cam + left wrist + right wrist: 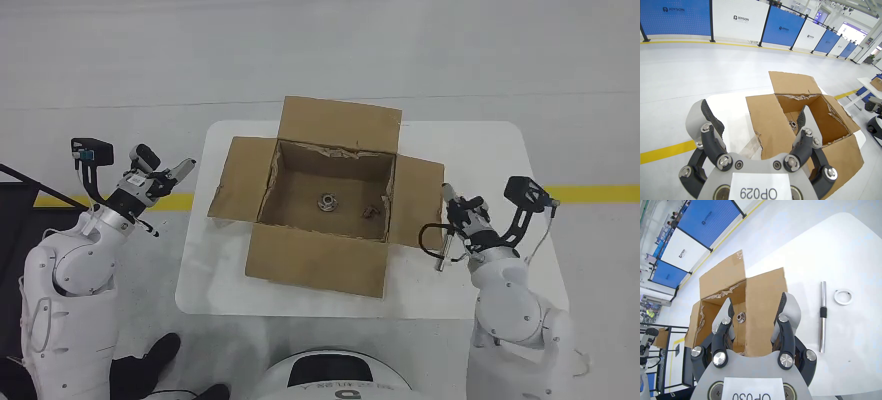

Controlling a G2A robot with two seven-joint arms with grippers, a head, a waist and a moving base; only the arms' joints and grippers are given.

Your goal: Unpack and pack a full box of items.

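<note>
Arms flank open cardboard box (318, 262), torn-edged, mid-table. Left gripper (755, 105), right gripper (756, 297) spread wide, empty. Flanged metal hub (327, 202) on box floor; polished steel rod (823, 306), ring (842, 297) on white tabletop (480, 145).

Top view straight down on white rounded table (480, 150), wrist views close, facing open brown cardboard box (768, 117) from opposite sides, box shared by all.

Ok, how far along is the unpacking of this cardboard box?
Done: a metal rod and a ring lie out on the table beside the box. In hand: nothing; the left jaws and right jaws stand open and empty on either side of it. Left: a flanged metal part and another small piece sit on the box floor, still to be taken out.
</note>
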